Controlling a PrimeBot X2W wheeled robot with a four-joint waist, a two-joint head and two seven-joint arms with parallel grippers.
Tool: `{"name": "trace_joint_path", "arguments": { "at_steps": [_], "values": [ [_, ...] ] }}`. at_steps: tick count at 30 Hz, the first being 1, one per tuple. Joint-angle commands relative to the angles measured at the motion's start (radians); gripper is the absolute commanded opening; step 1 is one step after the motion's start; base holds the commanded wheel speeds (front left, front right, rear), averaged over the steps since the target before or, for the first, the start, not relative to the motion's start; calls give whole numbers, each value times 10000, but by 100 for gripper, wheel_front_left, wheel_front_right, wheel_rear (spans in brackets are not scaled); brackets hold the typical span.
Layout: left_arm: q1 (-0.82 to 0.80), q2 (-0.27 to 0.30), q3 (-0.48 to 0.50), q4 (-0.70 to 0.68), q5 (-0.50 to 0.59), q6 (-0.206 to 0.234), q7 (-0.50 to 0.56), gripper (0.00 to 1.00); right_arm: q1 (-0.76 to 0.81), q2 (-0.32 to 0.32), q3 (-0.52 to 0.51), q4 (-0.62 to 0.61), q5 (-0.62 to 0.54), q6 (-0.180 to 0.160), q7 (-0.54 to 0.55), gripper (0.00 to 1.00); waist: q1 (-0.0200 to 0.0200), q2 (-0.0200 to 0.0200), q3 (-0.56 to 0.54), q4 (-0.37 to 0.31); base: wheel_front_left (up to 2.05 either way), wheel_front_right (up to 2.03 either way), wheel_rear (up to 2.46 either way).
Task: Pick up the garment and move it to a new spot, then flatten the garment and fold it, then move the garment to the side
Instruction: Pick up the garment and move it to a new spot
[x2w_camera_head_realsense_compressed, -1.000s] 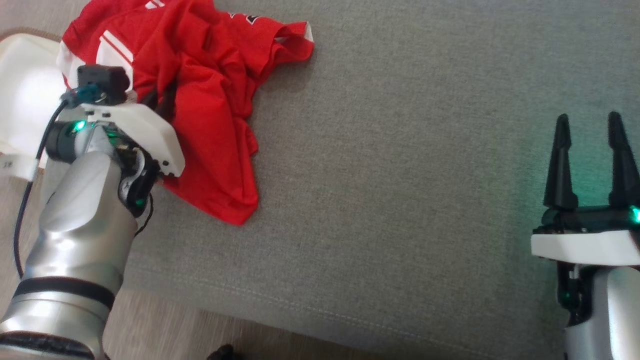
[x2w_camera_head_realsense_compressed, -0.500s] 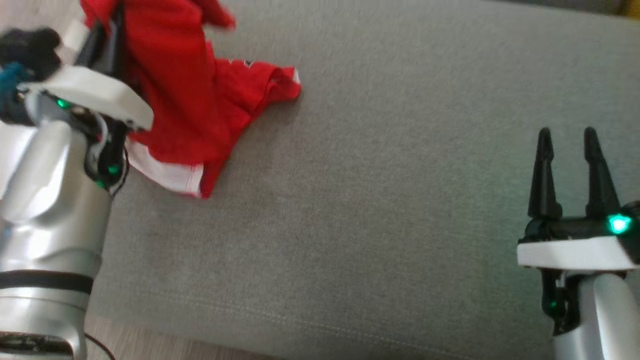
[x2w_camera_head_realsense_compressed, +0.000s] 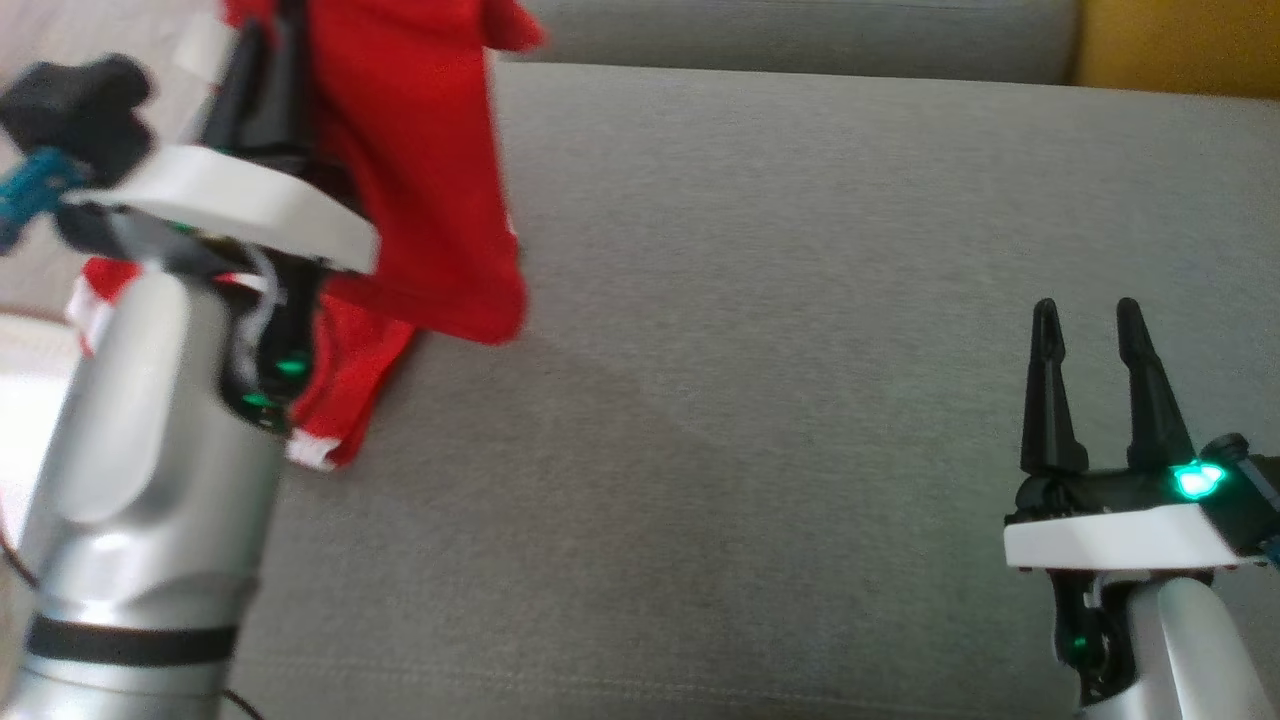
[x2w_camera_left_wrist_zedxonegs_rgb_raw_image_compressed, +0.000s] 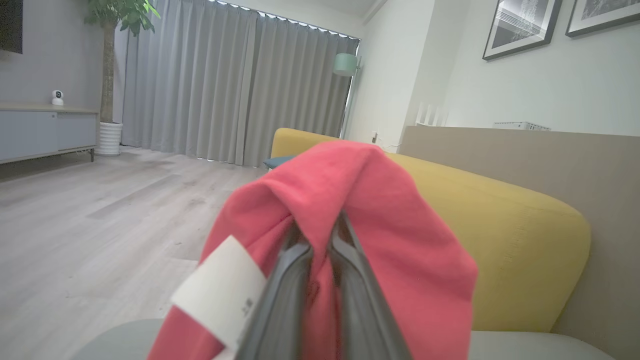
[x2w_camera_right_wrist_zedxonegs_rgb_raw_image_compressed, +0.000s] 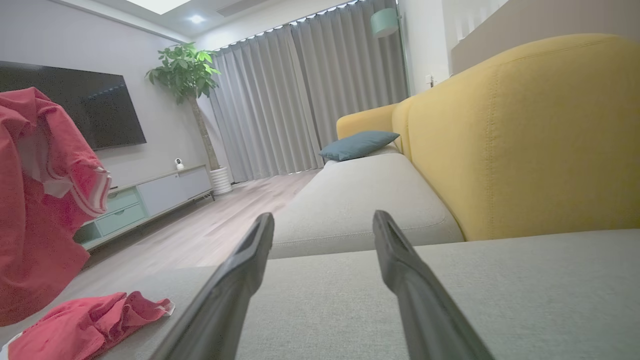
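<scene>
Indoors, grey sofa seat — left tool tight on garment, right tool agape.

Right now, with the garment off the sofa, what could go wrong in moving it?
The left end effector pinches just one fold of the red garment, so it could slip out. Its lower end hangs above the grey cushion and may drag or snag. It hangs bunched, so may land crumpled.
</scene>
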Motion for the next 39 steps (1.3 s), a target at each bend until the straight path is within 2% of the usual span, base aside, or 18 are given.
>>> {"name": "trace_joint_path", "arguments": {
  "at_steps": [1,4,5,11,16,23,24,25,28,31,35,39],
  "values": [
    [-351,74,207,-645,-48,159,101,0,-358,-62,306,-415,100,40,-92,100,0,0,-41,-471,0,0,0],
    [-53,-377,67,-912,-265,388,246,0,-465,-62,514,-488,174,40,-92,100,0,0,69,-1039,0,0,0],
    [-53,-377,67,-912,-265,388,246,0,-465,-62,514,-488,174,40,-92,100,0,0,69,-1039,0,0,0],
    [192,-1154,-349,-675,-360,591,-35,0,-739,-62,1228,-614,409,40,-92,100,0,0,524,-2381,0,0,0],
    [-159,-1515,-837,277,-358,626,-142,0,-912,-62,1647,-786,666,40,-92,100,0,0,950,-3518,0,0,0],
    [-1058,-1692,-1105,2019,-343,752,-542,0,-1174,-62,2083,-941,1046,40,-92,100,0,0,1562,-4838,0,0,0],
    [-1202,-1702,-1143,2298,-297,768,-627,47,-1190,-62,2107,-955,1084,40,-92,100,0,0,1616,-4955,0,0,0],
    [-1339,-1707,-1181,2593,-220,793,-713,100,-1202,-62,2126,-957,1115,40,-92,100,0,0,1659,-5051,0,0,0],
    [-1669,-1713,-1244,3341,-59,760,-961,100,-1194,-62,2087,-955,1154,40,-92,100,0,0,1725,-5142,0,0,0],
    [-1790,-1722,-1172,3764,-86,604,-1178,100,-1126,-62,1900,-949,1101,40,-92,100,0,0,1683,-4943,0,0,0],
    [-1713,-1658,-1030,3882,54,468,-1357,100,-1055,-62,1648,-857,900,40,-92,100,0,0,1483,-4332,0,0,0],
    [-1319,-1439,-791,3339,452,384,-1399,100,-953,-62,1321,-763,648,40,-92,100,0,0,1210,-3488,0,0,0]
  ]
}}
